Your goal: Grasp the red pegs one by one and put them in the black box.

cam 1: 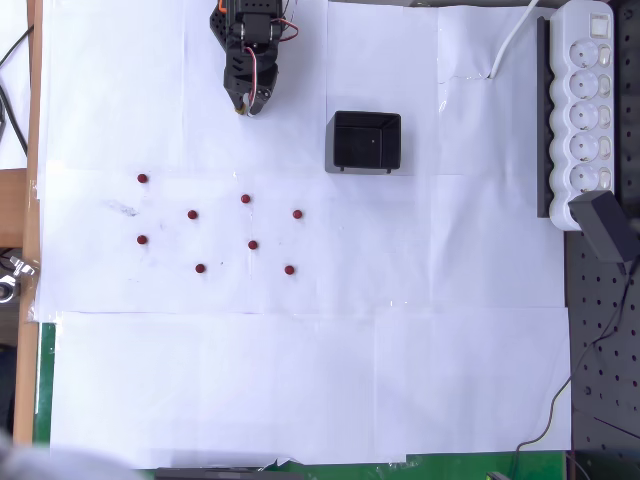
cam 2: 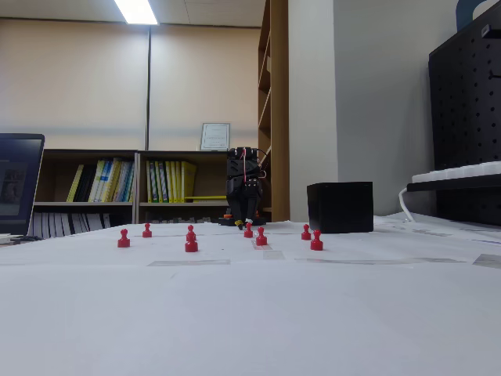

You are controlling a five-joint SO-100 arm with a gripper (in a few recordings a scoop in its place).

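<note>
Red pegs (cam 1: 245, 198) stand on the white paper (cam 1: 300, 380) in front of your gripper (cam 1: 246, 104), none picked up yet. Black box (cam 1: 366, 141) sits beside it, empty. I cannot tell if the fingers are apart. Open wide, drop straight over the nearest peg.

Glossy black box (cam 1: 367, 141) and red pegs (cam 1: 246, 199) on matt white paper (cam 1: 300, 380).

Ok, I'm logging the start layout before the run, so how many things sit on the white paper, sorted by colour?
Red pegs: 8, all standing loose on the paper, none in the box
Black box: 1, nothing visible inside it in the overhead view
Total: 9
</note>
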